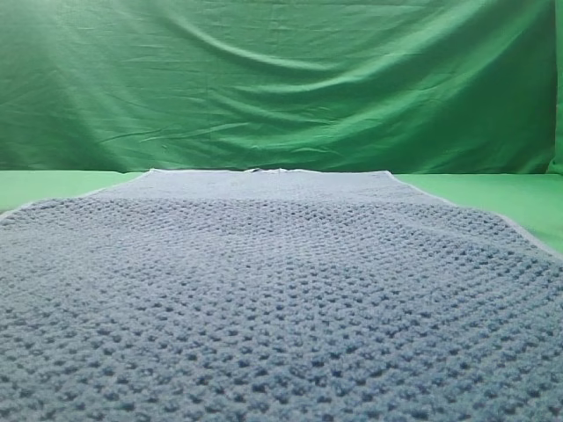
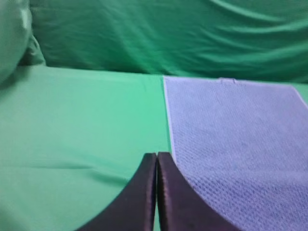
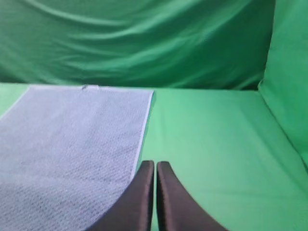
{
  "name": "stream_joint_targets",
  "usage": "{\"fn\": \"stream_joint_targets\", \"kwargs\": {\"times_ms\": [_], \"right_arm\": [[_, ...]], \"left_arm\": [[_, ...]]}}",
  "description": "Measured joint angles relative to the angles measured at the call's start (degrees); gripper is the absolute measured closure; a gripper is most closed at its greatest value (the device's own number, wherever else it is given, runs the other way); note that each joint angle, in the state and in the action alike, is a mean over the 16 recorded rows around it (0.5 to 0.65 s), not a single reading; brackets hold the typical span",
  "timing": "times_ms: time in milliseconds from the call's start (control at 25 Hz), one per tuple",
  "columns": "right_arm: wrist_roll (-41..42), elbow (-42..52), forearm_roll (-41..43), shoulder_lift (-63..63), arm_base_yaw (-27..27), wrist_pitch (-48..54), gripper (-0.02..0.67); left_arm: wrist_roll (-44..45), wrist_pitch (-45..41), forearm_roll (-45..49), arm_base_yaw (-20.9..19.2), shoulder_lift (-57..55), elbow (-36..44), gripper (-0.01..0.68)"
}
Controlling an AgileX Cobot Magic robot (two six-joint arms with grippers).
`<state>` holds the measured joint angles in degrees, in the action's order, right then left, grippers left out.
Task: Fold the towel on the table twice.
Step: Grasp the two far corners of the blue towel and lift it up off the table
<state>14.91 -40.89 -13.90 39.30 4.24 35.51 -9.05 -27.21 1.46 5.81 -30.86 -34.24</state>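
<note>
The blue-grey waffle-weave towel (image 1: 273, 290) lies spread flat on the green table (image 1: 493, 193) and fills most of the exterior high view. No gripper shows in that view. In the left wrist view the towel (image 2: 236, 130) lies to the right, and my left gripper (image 2: 157, 159) is shut and empty, its dark fingertips pressed together just beside the towel's left edge. In the right wrist view the towel (image 3: 67, 144) lies to the left, and my right gripper (image 3: 155, 166) is shut and empty beside the towel's right edge.
A wrinkled green backdrop cloth (image 1: 281, 79) hangs behind the table. Bare table shows left of the towel (image 2: 77, 125) and right of it (image 3: 216, 139). The backdrop also folds along the right side (image 3: 288, 72).
</note>
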Motion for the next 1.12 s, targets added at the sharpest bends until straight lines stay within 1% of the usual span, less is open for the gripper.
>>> {"fn": "stream_joint_targets", "kwargs": {"times_ms": [200,440,800,1120], "right_arm": [[-0.3,-5.6,0.6,8.9,1.1,6.4,0.649],[-1.4,-10.8,1.3,19.1,3.7,10.4,0.649],[-3.6,-18.3,2.2,36.1,8.2,11.5,0.649],[-5.0,-25.2,2.4,51.4,10.9,10.6,0.649]], "left_arm": [[6.6,-6.6,-4.0,2.3,-12.1,-6.1,0.673],[11.7,-11.8,-8.3,3.7,-27.1,-13.7,0.673],[18.0,-15.9,-13.6,3.8,-48.5,-25.7,0.673],[21.5,-17.2,-14.8,3.8,-62.5,-34.7,0.673]]}}
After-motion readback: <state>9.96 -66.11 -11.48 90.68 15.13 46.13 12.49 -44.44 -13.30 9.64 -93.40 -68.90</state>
